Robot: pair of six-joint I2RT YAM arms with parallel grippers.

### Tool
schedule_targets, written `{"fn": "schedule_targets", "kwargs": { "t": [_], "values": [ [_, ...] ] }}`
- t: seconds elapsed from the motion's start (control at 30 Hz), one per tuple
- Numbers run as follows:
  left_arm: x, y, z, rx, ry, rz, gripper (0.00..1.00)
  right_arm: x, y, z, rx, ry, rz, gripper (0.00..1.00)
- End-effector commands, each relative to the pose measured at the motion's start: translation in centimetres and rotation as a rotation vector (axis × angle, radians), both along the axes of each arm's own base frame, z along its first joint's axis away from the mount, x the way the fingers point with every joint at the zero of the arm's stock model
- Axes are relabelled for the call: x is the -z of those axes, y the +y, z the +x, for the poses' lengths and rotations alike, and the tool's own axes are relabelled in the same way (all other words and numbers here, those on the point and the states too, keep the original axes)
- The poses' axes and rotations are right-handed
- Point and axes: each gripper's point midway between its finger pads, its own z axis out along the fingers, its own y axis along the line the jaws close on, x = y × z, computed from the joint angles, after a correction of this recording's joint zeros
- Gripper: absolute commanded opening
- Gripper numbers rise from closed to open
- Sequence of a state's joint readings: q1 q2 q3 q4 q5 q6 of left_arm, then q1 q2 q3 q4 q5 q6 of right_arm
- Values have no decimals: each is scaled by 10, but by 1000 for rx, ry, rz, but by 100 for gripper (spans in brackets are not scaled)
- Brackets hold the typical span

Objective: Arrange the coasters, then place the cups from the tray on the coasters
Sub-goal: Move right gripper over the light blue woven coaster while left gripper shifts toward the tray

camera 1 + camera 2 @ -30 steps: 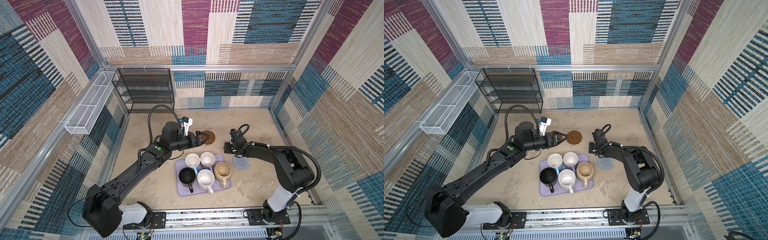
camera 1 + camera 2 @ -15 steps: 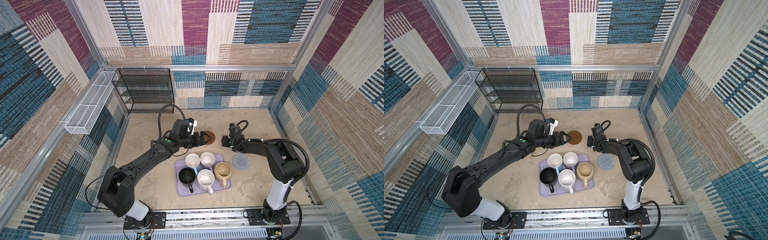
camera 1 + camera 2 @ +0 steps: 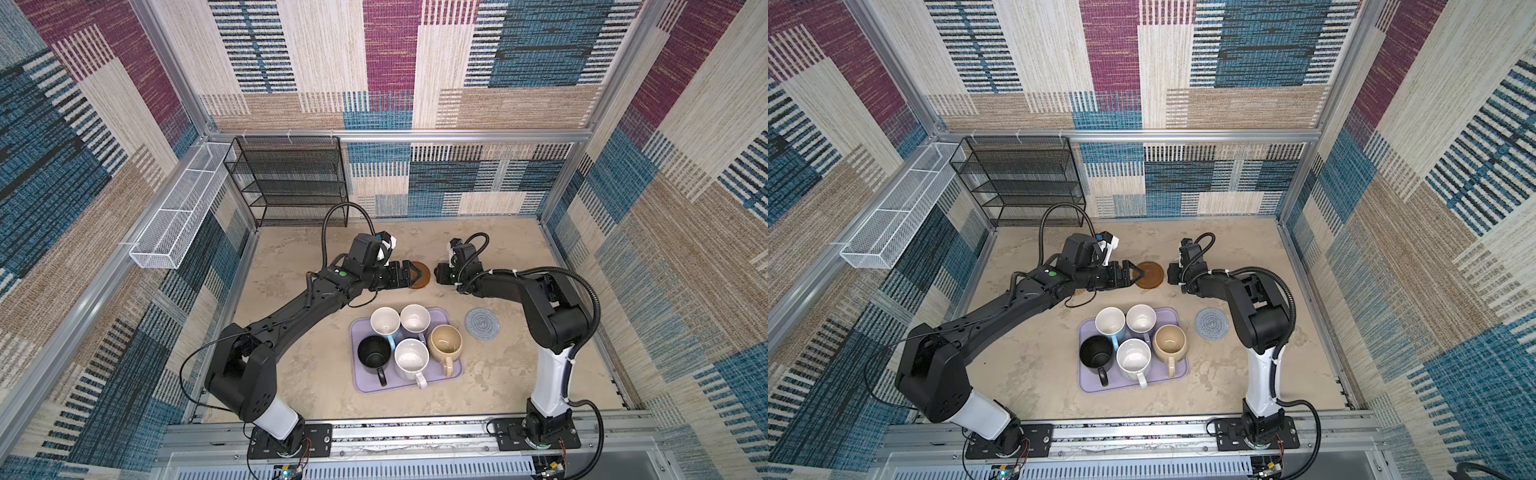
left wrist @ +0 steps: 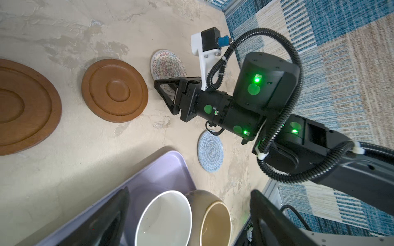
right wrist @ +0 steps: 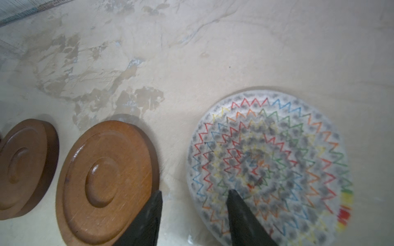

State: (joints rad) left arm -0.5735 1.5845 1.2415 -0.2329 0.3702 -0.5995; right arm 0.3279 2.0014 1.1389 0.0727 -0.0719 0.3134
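Reaching farther than before, the left gripper gapes wide by a ringed brown coaster, twelve o'clock from the tray. The right gripper, narrowly parted, straddles a white coaster's rim.

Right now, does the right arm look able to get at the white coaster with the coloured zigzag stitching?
Probably yes. The right gripper is right at the white coaster, jaws apart, one fingertip over its rim. Nothing lies on it, and the nearest brown coaster sits clear beside it.
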Motion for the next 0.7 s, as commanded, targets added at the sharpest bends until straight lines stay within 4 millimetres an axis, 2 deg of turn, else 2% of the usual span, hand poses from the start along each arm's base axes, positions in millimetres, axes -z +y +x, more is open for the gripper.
{"fn": "schedule_targets", "kwargs": {
  "t": [0.0, 0.13, 0.43, 0.67],
  "values": [
    [0, 2, 2, 9, -16, 21, 90, 43, -8, -53, -12, 262, -36, 52],
    [-1, -1, 3, 12, -9, 5, 90, 38, -10, -57, -4, 263, -33, 52],
    [0, -1, 3, 8, -4, 4, 90, 31, 0, -60, -32, 257, 7, 52],
    [2, 3, 4, -10, 3, 25, 91, 18, 0, -50, -24, 213, -7, 54]
  ]
}}
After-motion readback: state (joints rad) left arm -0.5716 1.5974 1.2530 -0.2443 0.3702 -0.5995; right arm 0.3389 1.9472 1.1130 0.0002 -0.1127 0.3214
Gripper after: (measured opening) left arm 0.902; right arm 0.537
